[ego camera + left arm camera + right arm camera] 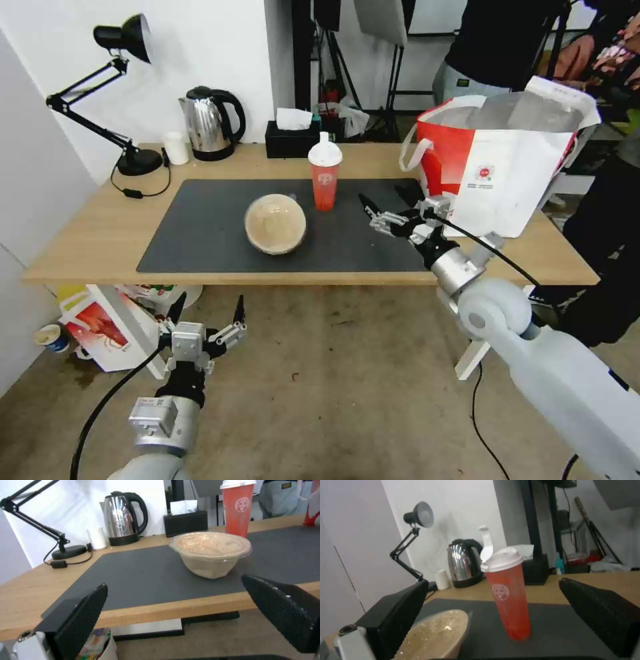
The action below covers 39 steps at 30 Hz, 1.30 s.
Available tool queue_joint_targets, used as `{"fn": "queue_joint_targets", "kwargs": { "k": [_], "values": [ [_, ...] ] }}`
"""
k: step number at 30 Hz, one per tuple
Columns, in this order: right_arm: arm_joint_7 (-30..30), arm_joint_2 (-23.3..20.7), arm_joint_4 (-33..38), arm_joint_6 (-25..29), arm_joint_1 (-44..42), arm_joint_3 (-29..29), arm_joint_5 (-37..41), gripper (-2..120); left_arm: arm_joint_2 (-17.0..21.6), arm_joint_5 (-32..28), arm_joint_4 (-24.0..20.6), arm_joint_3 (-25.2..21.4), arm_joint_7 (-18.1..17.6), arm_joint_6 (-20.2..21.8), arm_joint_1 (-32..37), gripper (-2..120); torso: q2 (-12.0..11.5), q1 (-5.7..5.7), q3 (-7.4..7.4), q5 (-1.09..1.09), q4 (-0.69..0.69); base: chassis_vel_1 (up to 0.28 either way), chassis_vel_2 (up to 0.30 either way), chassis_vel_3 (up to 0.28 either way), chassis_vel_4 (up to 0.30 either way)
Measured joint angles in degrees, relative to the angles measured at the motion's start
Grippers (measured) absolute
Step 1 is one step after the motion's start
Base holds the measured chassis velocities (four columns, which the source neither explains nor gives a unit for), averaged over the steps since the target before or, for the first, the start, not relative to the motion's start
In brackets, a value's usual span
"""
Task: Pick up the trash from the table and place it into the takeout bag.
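Roughly midway at best, judging by what stands where. Left on the worktop (93,233), both on the dark mat (200,233): the clear-domed bowl (275,223) of tan filling, upright near the mat's middle, and the red cup (325,179) with its white spouted lid, upright just behind and to the right of the bowl, near it but apart. Neither lifted yet, neither touched.

Standing at the worktop's right end, mouth open and silvery lining showing: the takeout bag (507,160) (inside hidden behind its wall, so impossible to say what already lies in it).

Hovering well above the mat between cup and bag, pointed toward the cup: right gripper (383,199), fingers spread wide and holding nothing. Seen from the right wrist, cup framed in the gap between the two pads, some way ahead.

Hanging in front of the worktop's front edge, over the floor: left gripper (209,303), fingers likewise wide apart and empty, facing the bowl.

Remaining, then: at least two pickups and two drops into the bag, probably the cup first (nearest the right fingers) and the bowl after. Not part of the job: steel kettle (210,123) and black tissue box (291,137) at the back.
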Motion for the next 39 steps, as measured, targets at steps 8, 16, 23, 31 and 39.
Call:
{"fn": "queue_joint_targets", "kwargs": {
  "k": [8, 16, 23, 31, 39],
  "values": [
    [2.77, 0.89, -5.61, -4.98, 7.7, -4.59, 2.02, 100, 0.0, 0.0, 0.0, 0.0, 0.0, 0.0, 0.0, 100, 0.0, 0.01, 0.0, 0.0, 0.01, 0.0, 0.0, 0.0, 0.0],
    [2.86, 4.27, -14.31, -6.34, 16.82, -10.7, 3.18, 100, 0.0, 0.0, 0.0, 0.0, 0.0, 0.0, 0.0, 100, -0.01, 0.01, 0.01, -0.02, 0.01, 0.0, 0.0, 0.0, 0.0],
    [2.58, 6.24, -20.32, -6.49, 21.45, -13.13, 3.51, 100, 0.0, 0.0, 0.0, 0.0, 0.0, 0.0, 0.0, 100, 0.0, 0.01, 0.01, -0.01, 0.0, 0.0, 0.0, 0.0, 0.0],
    [1.87, 8.13, -24.23, -6.81, 24.77, -15.02, 3.74, 100, 0.0, 0.0, 0.0, 0.0, 0.0, 0.0, 0.0, 100, -0.01, 0.01, 0.0, 0.0, 0.0, 0.0, 0.0, 0.0, 0.0],
    [1.41, 11.1, -28.72, -6.87, 28.29, -17.66, 3.49, 100, 0.0, 0.0, 0.0, 0.0, 0.0, 0.0, 0.0, 100, -0.01, 0.01, 0.0, -0.01, 0.01, 0.0, 0.0, 0.0, 0.0]
  ]
}}
